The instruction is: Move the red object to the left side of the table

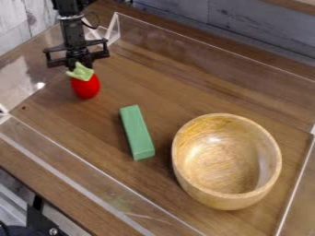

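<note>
Black slim arm [69, 23], black crossbar, thin dark fingers [76, 63].

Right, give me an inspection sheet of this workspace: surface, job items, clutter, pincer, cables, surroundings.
Surface: brown wooden table edged by low clear walls.
Job's things: red toy fruit stands near the left end of the table, green leafy end up.
Clutter: green block lies flat mid-table; empty wooden bowl to the right of it.
Pincer: the pincer points down, fingers at the fruit's leafy top; nearly closed on it, but a firm hold cannot be confirmed.
Cables: a thin one loops off the upper arm.
Surroundings: pale wall behind the table; dark frame parts below the front left corner.
</note>
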Action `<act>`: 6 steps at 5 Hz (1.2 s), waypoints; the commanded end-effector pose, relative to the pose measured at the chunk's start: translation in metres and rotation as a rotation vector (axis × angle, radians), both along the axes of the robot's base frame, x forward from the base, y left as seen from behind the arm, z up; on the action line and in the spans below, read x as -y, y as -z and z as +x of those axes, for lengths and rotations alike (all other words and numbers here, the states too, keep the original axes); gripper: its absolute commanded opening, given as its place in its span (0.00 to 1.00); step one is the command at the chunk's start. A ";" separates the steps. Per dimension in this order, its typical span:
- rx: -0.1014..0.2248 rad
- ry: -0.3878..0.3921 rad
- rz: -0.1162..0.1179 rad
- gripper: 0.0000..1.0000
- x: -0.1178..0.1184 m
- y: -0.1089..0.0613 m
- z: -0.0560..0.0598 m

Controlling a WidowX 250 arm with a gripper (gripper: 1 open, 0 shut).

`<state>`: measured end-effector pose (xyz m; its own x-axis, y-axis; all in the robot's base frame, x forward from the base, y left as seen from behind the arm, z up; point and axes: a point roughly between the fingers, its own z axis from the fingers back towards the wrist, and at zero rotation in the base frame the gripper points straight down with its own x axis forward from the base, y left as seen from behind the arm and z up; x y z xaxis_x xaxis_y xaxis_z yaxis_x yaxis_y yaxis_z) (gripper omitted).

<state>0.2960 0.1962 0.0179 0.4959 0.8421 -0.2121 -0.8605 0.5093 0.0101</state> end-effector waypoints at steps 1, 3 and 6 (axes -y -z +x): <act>0.022 -0.048 0.008 0.00 0.005 -0.013 0.008; -0.003 -0.090 -0.020 0.00 -0.011 -0.019 0.001; -0.032 -0.094 -0.051 0.00 -0.020 -0.016 0.007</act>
<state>0.2942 0.2118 0.0185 0.4007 0.8598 -0.3166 -0.9003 0.4337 0.0382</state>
